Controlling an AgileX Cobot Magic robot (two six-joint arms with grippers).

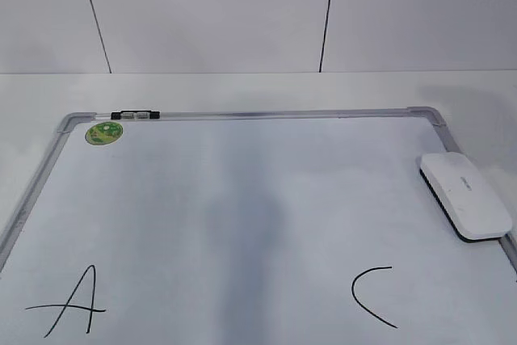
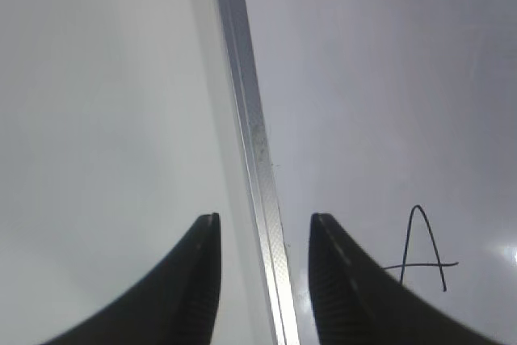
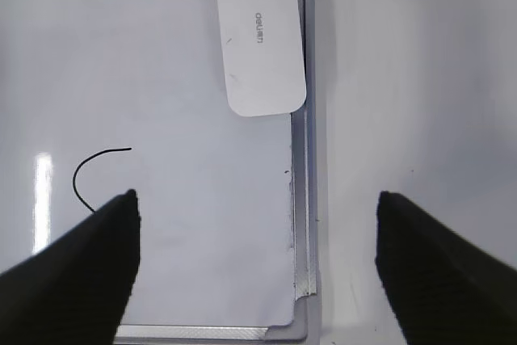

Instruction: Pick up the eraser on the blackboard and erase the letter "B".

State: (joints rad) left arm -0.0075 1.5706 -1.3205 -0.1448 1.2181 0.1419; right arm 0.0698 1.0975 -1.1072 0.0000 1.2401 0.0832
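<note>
Letters "A" (image 1: 71, 303) and "C" (image 1: 373, 295) sit nearest in the exterior view, a smudged grey patch between them where no "B" shows; the eraser (image 1: 466, 194) lies on the blackboard (image 1: 242, 191) by its right frame. Left wrist view: the left gripper (image 2: 262, 236) hangs half apart, empty, astride the frame. Right wrist view: the right gripper (image 3: 257, 209) is spread wide, empty, short of the eraser

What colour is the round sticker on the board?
The round sticker is green with a paler pattern; the exterior view shows it best.
</note>
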